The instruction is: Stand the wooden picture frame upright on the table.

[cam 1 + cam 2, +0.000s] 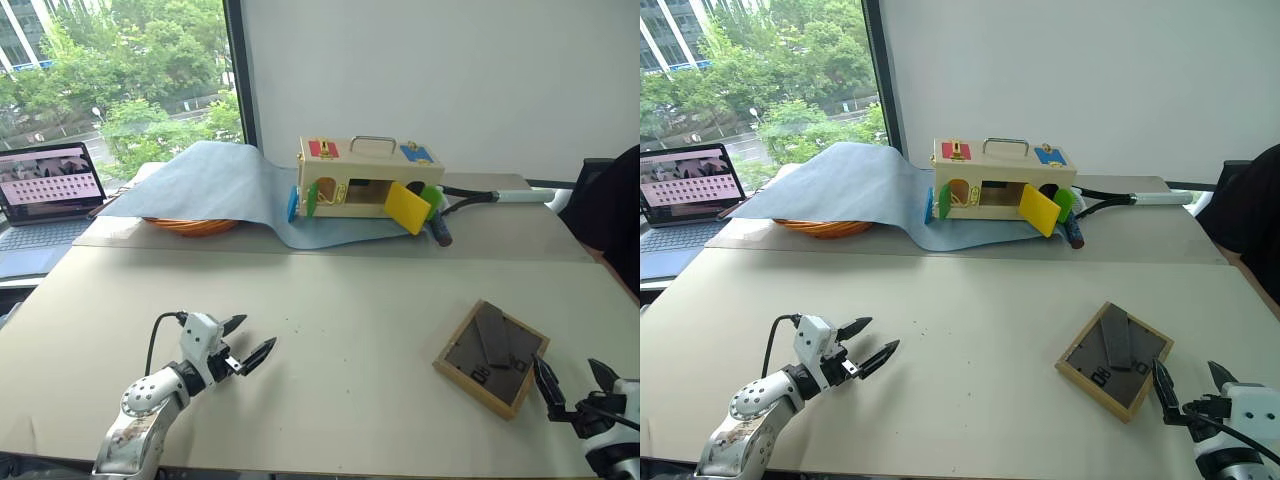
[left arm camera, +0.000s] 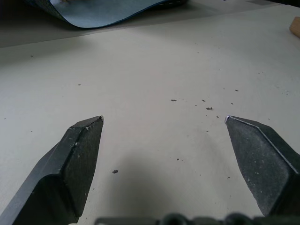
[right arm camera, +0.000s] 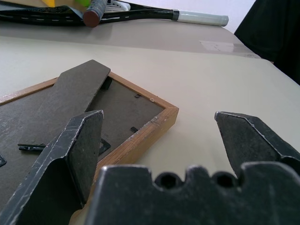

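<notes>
The left arm [image 1: 140, 415] was silver-grey metal with scuffed, mottled patches and a rounded joint housing dotted with small dark holes. A black cable [image 1: 155, 335] looped up from it to a white wrist block. The left gripper [image 1: 248, 341] and the right gripper [image 1: 571, 380] each had two black, wedge-shaped fingers with worn pale edges.
</notes>
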You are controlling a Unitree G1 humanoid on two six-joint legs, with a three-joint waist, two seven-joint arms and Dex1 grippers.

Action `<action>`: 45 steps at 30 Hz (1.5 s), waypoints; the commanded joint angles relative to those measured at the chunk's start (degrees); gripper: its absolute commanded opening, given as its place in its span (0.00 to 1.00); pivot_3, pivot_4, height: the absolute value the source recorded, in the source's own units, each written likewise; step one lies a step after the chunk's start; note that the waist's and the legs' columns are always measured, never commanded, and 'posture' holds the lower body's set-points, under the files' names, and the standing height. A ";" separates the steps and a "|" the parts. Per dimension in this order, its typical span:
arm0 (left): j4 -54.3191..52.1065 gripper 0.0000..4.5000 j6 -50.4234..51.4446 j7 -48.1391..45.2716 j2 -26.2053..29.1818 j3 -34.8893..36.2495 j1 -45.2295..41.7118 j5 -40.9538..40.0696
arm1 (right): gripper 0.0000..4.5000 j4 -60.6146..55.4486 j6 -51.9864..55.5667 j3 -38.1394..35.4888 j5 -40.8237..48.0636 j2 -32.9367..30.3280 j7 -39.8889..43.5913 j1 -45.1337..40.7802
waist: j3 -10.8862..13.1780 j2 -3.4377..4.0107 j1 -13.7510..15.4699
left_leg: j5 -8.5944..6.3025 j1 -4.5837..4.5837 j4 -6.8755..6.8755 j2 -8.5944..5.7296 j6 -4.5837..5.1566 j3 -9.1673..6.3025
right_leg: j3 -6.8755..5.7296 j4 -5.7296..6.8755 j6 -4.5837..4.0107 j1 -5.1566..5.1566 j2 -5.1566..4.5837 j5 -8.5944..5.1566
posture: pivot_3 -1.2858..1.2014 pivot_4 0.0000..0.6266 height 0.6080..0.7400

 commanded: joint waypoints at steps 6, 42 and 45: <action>4.34 1.00 16.20 -12.74 8.49 -1.66 -20.48 -9.70 | 0.98 -4.61 3.88 -6.00 5.32 -8.66 4.91 0.32 | 0.02 0.00 0.48 | 0.07 -0.05 0.03 -0.13 0.09 -0.02 | -0.01 0.08 -0.06 -0.01 -0.05 -0.05 | 0.52 0.24 0.47; 57.07 0.00 -6.57 -13.87 -30.89 -27.23 -52.91 18.71 | 0.01 -5.19 32.13 15.28 -8.34 -23.40 8.42 -11.49 | 0.07 -0.13 -1.87 | -0.02 -0.12 -0.11 -0.58 0.29 -0.25 | 0.04 -0.18 0.55 0.26 -0.24 -0.04 | 0.52 0.24 0.47; 54.78 0.00 -6.17 -15.53 -27.14 -27.11 -51.60 19.57 | 0.01 -3.01 29.58 19.28 -9.74 -22.52 9.76 -14.96 | 0.09 -0.16 -2.10 | -0.02 0.04 -0.10 -0.58 0.29 -0.25 | 0.04 -0.19 0.55 0.44 -0.24 -0.04 | 0.52 0.24 0.47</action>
